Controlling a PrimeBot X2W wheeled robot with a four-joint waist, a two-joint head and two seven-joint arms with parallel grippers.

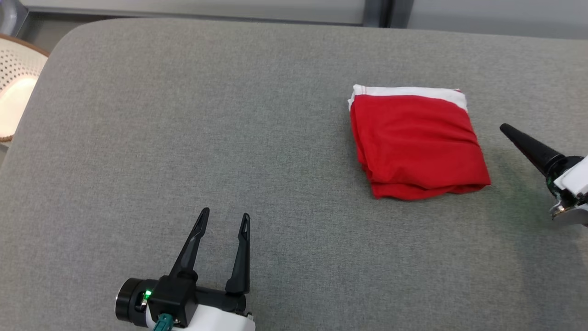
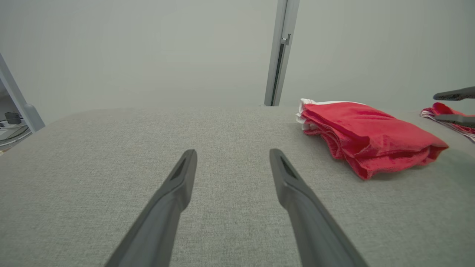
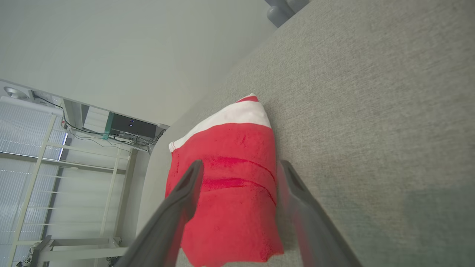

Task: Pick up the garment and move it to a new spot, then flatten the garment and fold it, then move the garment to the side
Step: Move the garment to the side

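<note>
The garment (image 1: 415, 142) is a red cloth folded into a thick square with a white band along its far edge. It lies on the right half of the grey padded surface (image 1: 183, 115). My left gripper (image 1: 225, 214) rests open and empty near the front edge, well to the garment's left; in the left wrist view the garment (image 2: 371, 133) lies ahead and to the right of that gripper (image 2: 233, 152). My right gripper (image 1: 505, 128) points at the garment from its right, a short gap away. In the right wrist view it (image 3: 240, 163) stands open, with the garment (image 3: 237, 207) just beyond its tips.
A white perforated basket (image 1: 16, 87) stands off the surface's left edge. Another bit of red striped cloth (image 2: 445, 110) shows at the far right, behind my right gripper's fingers (image 2: 454, 93). A pale wall with a door post (image 2: 278, 55) lies past the far edge.
</note>
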